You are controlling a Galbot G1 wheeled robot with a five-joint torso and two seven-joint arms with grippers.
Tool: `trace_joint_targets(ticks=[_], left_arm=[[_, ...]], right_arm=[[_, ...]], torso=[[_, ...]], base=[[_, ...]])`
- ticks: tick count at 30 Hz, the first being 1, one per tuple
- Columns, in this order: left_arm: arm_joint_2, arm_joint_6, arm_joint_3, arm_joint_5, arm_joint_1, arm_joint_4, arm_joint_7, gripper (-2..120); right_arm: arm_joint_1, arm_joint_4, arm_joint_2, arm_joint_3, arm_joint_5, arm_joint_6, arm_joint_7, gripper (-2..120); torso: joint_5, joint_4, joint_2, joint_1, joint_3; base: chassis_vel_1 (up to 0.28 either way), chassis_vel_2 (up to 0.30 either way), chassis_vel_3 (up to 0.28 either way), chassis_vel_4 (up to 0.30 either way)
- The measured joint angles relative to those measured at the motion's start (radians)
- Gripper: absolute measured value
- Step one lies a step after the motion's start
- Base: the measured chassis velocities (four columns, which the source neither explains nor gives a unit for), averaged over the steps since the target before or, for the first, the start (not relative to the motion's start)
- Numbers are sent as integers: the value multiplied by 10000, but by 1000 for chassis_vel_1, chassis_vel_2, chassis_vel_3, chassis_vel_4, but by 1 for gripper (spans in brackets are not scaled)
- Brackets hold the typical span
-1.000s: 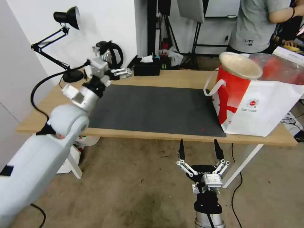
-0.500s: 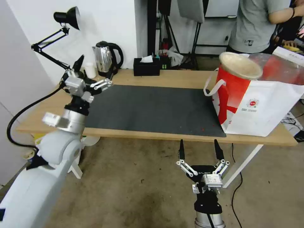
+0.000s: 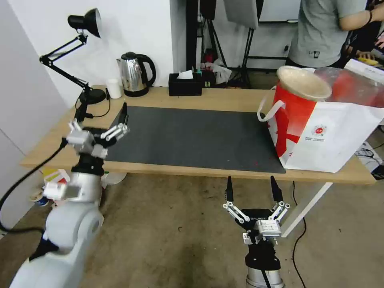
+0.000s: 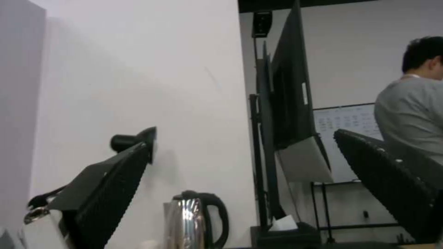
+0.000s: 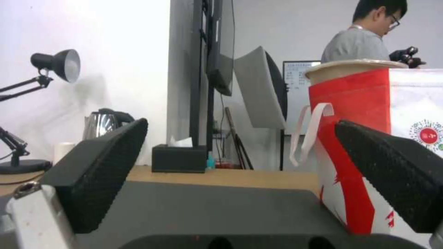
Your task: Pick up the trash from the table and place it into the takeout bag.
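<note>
The takeout bag (image 3: 332, 136) stands on the right end of the table (image 3: 224, 100), beside the dark mat (image 3: 192, 136). Trash sits in its mouth: a beige paper-pulp bowl (image 3: 304, 82) tilts out of the top, and a clear-covered bowl with red contents (image 3: 354, 86) lies beside it. My left gripper (image 3: 103, 115) hangs open and holds nothing at the table's front left corner. My right gripper (image 3: 252, 187) is open and holds nothing, low in front of the table's near edge. The right wrist view shows the takeout bag (image 5: 369, 138) and the beige bowl's rim (image 5: 355, 65) past the right gripper's fingers (image 5: 106, 166).
At the back left of the table stand a black desk lamp (image 3: 91, 96), a steel kettle (image 3: 134, 74), a small white cup (image 3: 114, 88) and a black tissue box (image 3: 185, 86). A person stands behind the bag. White table legs (image 3: 308, 208) run down under the right end.
My left arm has drawn back from over the table near the kettle, down to the front left corner. The right arm and the bag have not moved.
</note>
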Motion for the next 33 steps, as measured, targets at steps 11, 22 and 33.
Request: trace_joint_targets(ticks=[11, 22, 33], left_arm=[[-815, -847, -201, 527, 1405, -468, -116, 100], [-1609, -1826, -23, 1397, 2803, -520, -1, 100], [-1649, -2698, -63, 1460, 3465, 173, 739, 100]], right_arm=[[0, -1, 1, 1, 0, 0, 0, 100], [-1, 0, 0, 1, 0, 0, 0, 100], [0, 0, 1, 0, 0, 0, 0, 100]], torso=[[1, -1, 0, -1, 0], [1, 0, 0, 1, 0], [0, 0, -2, 0, 0]], base=[[0, 0, 0, 0], [0, 0, 0, 0], [0, 0, 0, 0]])
